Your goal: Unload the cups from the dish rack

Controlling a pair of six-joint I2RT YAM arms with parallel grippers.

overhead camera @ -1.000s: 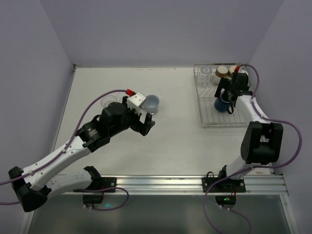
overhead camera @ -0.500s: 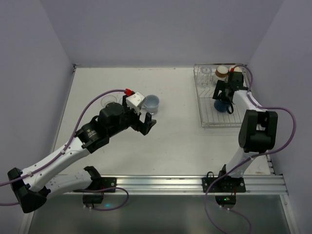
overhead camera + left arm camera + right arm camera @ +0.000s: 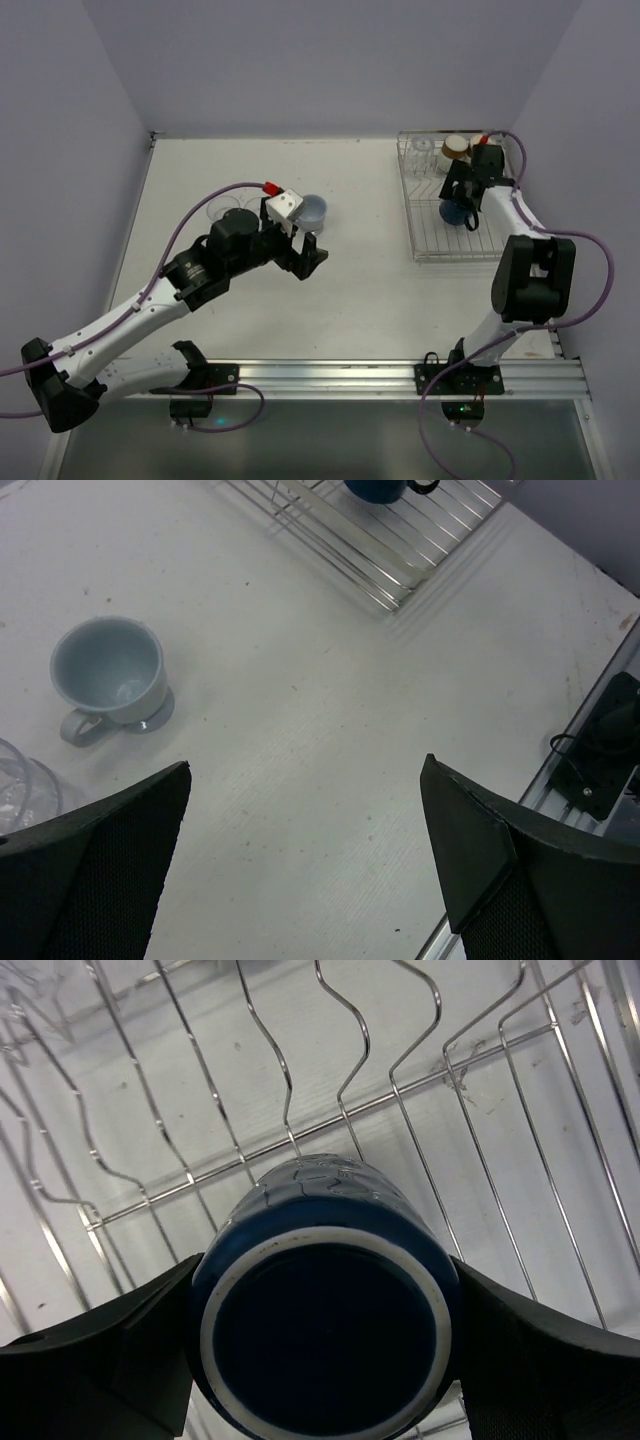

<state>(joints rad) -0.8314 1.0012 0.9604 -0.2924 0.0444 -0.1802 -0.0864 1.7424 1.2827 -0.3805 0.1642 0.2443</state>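
The silver wire dish rack (image 3: 432,240) stands at the right of the table. In it a dark blue mug (image 3: 453,213) lies among the bars, and my right gripper (image 3: 460,203) is shut on it. In the right wrist view the mug (image 3: 325,1330) fills the gap, base toward the camera, with both fingers (image 3: 100,1360) against its sides. A cream cup with a brown band (image 3: 456,147) and a clear glass (image 3: 422,150) sit at the rack's far end. My left gripper (image 3: 310,258) is open and empty over the table (image 3: 305,860).
A pale blue cup with a handle (image 3: 313,212) stands upright on the table just beyond my left gripper and shows in the left wrist view (image 3: 108,672). A clear glass (image 3: 222,210) stands further left. The rack's corner (image 3: 385,550) shows at the top of the left wrist view.
My left gripper has moved a little to the right. My right wrist shifted slightly; the dark blue mug has stayed in place.
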